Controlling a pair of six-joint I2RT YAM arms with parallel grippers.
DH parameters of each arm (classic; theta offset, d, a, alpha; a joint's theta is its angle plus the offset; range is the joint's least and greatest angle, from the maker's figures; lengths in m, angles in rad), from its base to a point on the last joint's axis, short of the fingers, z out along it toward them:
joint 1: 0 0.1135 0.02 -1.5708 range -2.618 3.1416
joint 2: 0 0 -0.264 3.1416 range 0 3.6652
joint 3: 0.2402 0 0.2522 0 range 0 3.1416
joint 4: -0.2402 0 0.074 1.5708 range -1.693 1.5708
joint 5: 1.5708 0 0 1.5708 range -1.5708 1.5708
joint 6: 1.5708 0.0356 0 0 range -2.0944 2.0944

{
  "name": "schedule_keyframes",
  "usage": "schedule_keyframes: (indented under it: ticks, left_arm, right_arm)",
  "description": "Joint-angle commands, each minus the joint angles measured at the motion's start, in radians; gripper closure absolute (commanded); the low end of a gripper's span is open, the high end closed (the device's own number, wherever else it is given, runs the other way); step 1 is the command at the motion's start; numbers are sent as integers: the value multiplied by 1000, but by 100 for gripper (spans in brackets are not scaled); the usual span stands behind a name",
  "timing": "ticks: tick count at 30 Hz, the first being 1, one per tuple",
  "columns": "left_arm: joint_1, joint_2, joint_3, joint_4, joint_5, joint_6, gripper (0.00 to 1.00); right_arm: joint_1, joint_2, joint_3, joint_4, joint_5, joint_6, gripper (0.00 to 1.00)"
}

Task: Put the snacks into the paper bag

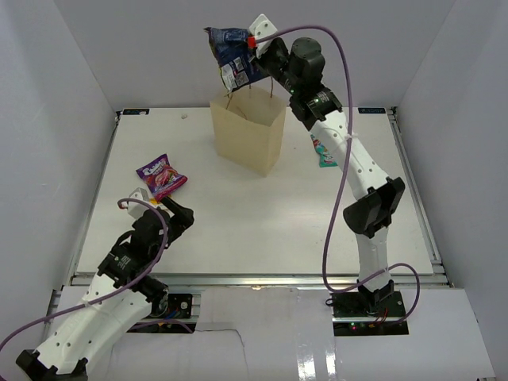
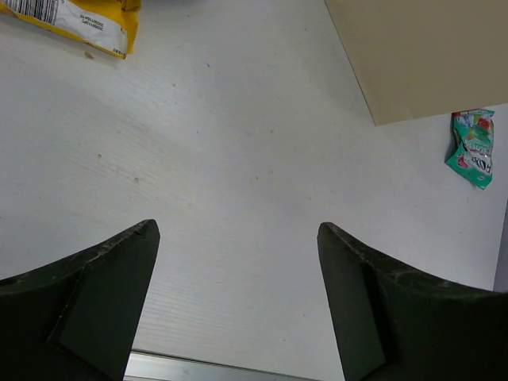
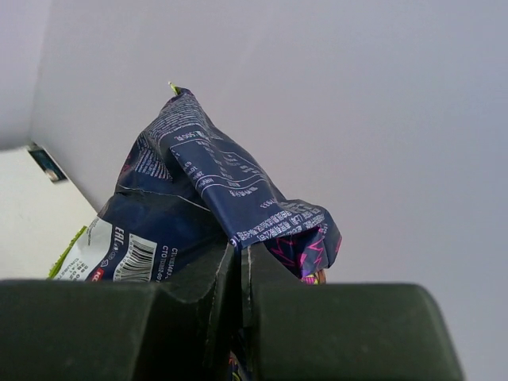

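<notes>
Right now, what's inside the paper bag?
Only the tan inner wall of the paper bag shows; its floor is hidden by the near wall. The dark blue snack bag hangs above the opening in the right hand, not inside.

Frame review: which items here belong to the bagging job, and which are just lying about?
Part of the job:
- paper bag
- dark blue snack bag, held above it by the right gripper
- magenta packet
- teal-white packet
- yellow packet

Just there:
- table
- left gripper, open and holding nothing
</notes>
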Motion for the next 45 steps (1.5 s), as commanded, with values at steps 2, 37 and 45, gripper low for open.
schedule_keyframes:
  ticks: [2,37,45]
  left_arm:
    - [3,15,6,29,-2,7,9]
    - [3,64,-12,104,24,47,8]
    - [3,58,-15,104,27,46,8]
  right_arm:
    - [-3,-9,44,256,107,-88,92]
    - [-3,-55,16,345,185,-148,92]
    - [-5,-59,36,373,198,-175,92]
